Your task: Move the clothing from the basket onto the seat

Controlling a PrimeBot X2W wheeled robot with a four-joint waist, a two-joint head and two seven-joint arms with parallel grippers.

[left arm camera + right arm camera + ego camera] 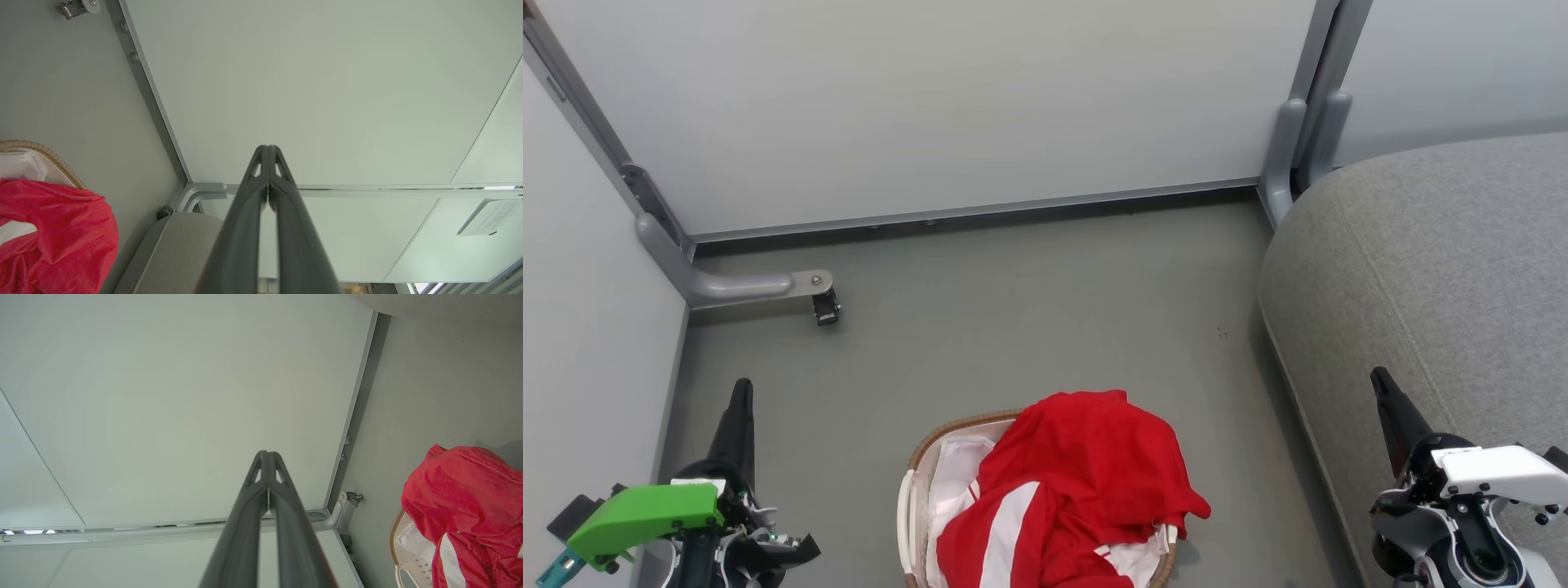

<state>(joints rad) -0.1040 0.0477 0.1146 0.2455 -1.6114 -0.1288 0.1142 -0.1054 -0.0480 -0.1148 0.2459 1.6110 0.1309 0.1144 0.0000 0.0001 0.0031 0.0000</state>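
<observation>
Clothing (1078,482) heaped in basket (947,431), bottom centre of frame, spilling over right rim. Seat (1437,261) at right edge. Left gripper (741,392) lower left, right gripper (1382,384) lower right: both clenched, fingers pressed together, grasping nothing, well apart from heap. Fabric likely light, limp, slippery; will drape and trail. Best pinch: raised red fold atop heap, clear of white liner (960,469).

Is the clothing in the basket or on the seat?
In the basket. The clothing lies heaped in the basket, spilling over its rim; the visible seat surface carries none.
</observation>
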